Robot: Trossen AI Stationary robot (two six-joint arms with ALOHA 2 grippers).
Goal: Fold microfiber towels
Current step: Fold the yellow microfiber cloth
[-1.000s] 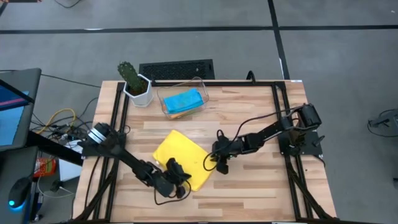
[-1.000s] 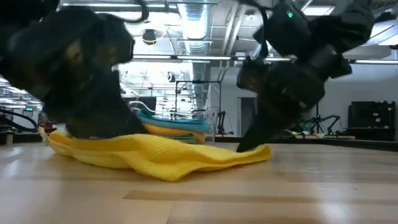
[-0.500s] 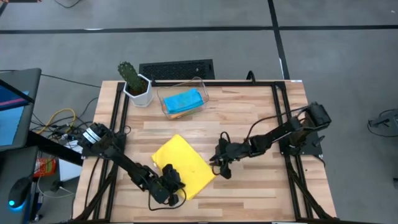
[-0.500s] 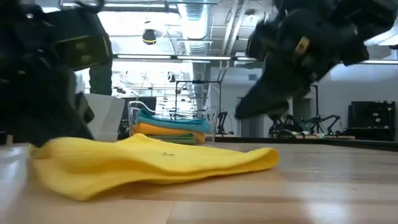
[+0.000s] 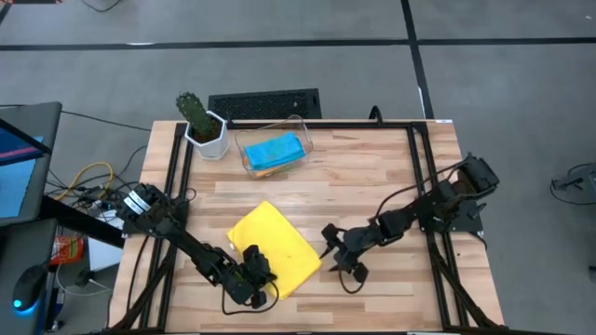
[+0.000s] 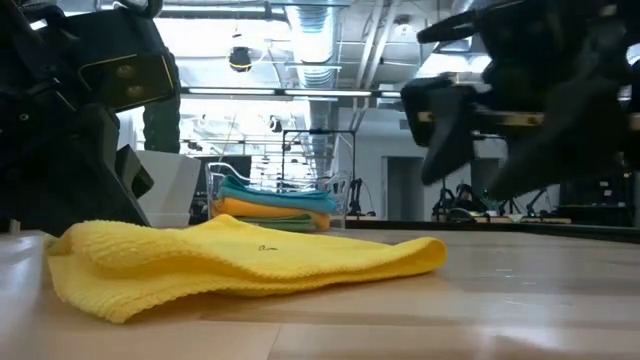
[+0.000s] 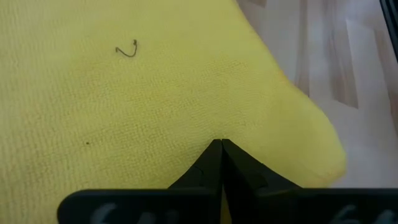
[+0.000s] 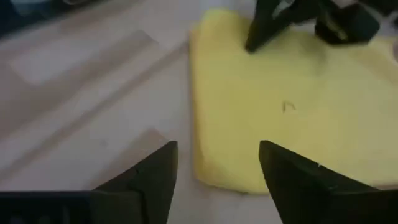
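Your yellow towel [image 5: 273, 249] lies folded on the wooden table [image 5: 372, 177], a little toward seven o'clock from the table's middle, looking straight down. Your left gripper [image 5: 251, 270] sits at the towel's seven o'clock corner, and its fingers [image 7: 211, 163] are pressed tight together on the cloth (the wrist camera shows no gap between them, only yellow weave on either side); whether any fabric is pinched between them you cannot tell from here. Your right gripper [image 5: 340, 258] is at the towel's three o'clock side, just off its edge and not touching it. Its jaws stand wide apart with nothing between them but bare table and the towel's near border. Up at twelve o'clock, the clear bin [image 5: 272, 149] holds the folded light blue towel [image 5: 275, 149] on top of an orange one [image 6: 262, 206], and a potted cactus [image 5: 199, 121] stands at the bin's nine o'clock.
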